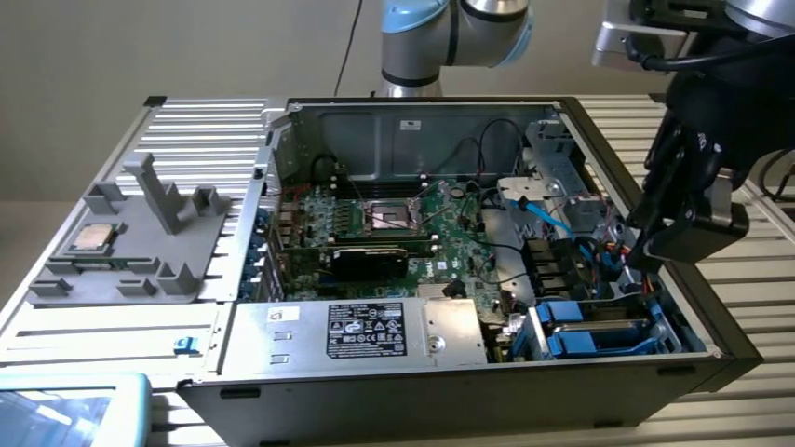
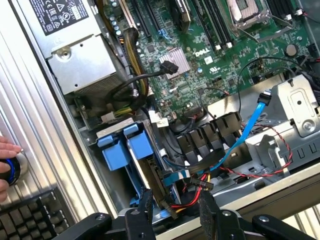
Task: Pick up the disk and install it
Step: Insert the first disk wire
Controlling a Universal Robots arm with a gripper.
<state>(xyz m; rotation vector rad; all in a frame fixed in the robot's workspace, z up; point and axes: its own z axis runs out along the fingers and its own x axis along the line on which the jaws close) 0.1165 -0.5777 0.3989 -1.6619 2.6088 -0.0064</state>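
Gripper (image 2: 175,207) hovers empty, fingers apart, over the corner bay (image 2: 117,152) of the case (image 1: 472,391), where the disk (image 2: 150,172) appears seated; crowding cables (image 2: 200,177) demand a careful next move.

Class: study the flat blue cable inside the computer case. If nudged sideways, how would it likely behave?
Probably floppy: the blue cable is a thin flat ribbon curving in a loose bow. Likely light, so it would bend aside rather than resist. It might snag, since twisted red and black wires cross close by it.
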